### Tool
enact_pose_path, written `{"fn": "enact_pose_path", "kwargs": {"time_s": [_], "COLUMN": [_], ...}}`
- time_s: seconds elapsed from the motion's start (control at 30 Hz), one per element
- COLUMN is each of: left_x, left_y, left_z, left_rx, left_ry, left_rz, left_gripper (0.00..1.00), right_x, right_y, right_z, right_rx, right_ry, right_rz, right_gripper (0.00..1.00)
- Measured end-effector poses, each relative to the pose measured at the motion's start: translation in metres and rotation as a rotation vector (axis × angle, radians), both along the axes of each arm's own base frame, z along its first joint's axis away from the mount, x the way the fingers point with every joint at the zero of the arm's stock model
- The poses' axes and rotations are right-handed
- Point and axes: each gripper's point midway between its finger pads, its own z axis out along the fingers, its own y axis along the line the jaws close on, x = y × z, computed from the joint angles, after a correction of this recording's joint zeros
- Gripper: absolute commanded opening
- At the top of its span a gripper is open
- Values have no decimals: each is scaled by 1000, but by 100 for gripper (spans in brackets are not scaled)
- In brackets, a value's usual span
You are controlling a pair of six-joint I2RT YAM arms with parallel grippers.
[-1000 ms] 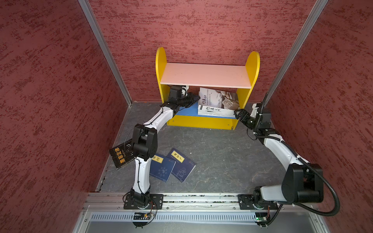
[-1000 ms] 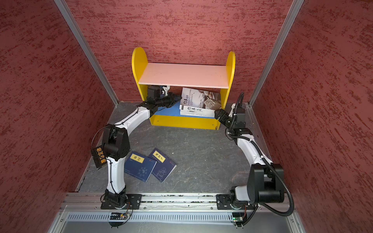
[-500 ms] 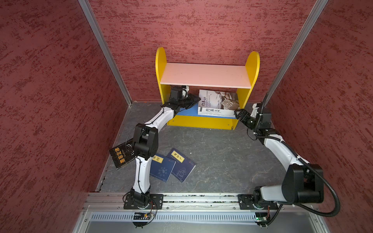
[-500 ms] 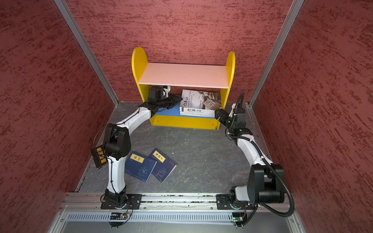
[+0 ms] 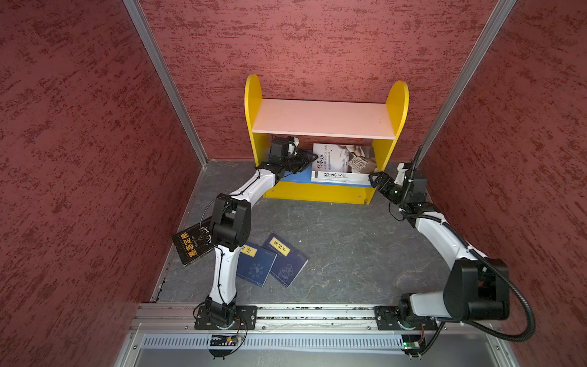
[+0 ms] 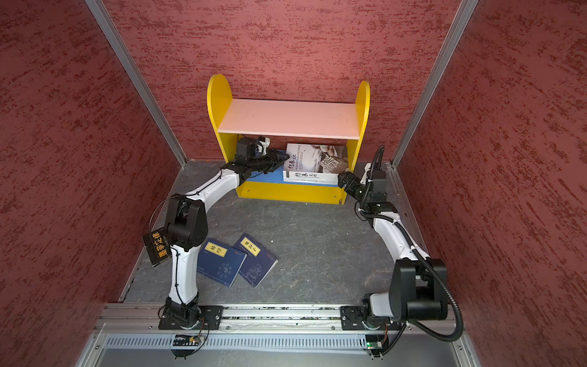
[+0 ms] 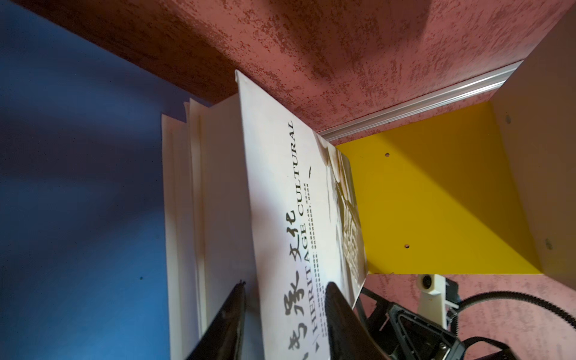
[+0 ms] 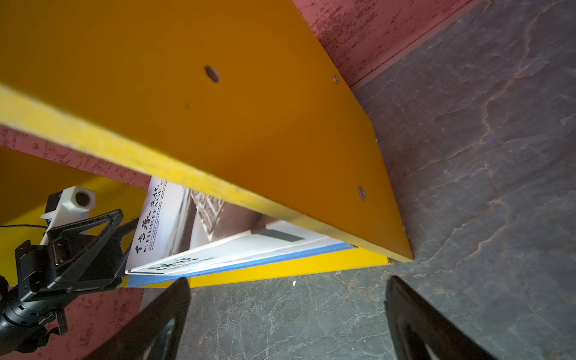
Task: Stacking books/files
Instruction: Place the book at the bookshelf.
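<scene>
The step in hand looked like seating the second large book on the first inside the yellow shelf (image 5: 253, 95). The lower white book (image 5: 341, 178) lay flat on the blue lower board (image 5: 297, 176), toward the shelf's right side. The upper white book (image 5: 344, 158) rested on it, lying flat, its cover (lettered HERITAGE CULTURAL) facing up.

The left claw (image 5: 309, 159) reached into the same compartment from the left. In the left wrist view its fingers (image 7: 336, 308) stood parted on either side of that book's near edge. A gap showed beside one of them, so the hold read as loose, not clamped. The right claw (image 5: 377, 181) hung wide open and empty just outside the shelf's right panel, well above the dark surface (image 5: 349, 235).

Three books were not yet stacked. The black book (image 5: 190, 244) lay at the surface's left edge, partly hidden behind the left arm. Two navy books (image 5: 254, 267) lay touching side by side near that arm's base.

Judging from this, the next move called for letting go of the upper book, already flat on the one beneath. The left claw would then need to draw straight out without dragging the cover. After that, the thin books lying flat would likely need picking up by an edge.
</scene>
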Motion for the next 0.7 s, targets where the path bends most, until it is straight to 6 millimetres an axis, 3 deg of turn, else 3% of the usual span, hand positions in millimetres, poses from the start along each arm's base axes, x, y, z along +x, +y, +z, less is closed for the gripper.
{"fn": "enact_pose_path", "kwargs": {"time_s": [0.07, 0.23, 0.33, 0.53, 0.7], "left_x": [-1, -7, -17, -47, -80], "left_y": [-1, -4, -2, 7, 19], "left_z": [0, -5, -8, 1, -1], "left_rx": [2, 28, 61, 127, 167], "left_ry": [-1, -6, -1, -9, 7], "left_rz": [-1, -14, -9, -11, 2], "left_gripper": [62, 89, 99, 100, 99], "right_x": [0, -1, -2, -8, -21], "right_y": [0, 0, -2, -3, -3], "right_z": [0, 0, 4, 18, 18], "right_rx": [-1, -4, -8, -10, -4], "right_ry": [0, 0, -7, -41, -45], "right_rz": [0, 0, -9, -15, -19], "right_gripper": [99, 99, 99, 99, 99]}}
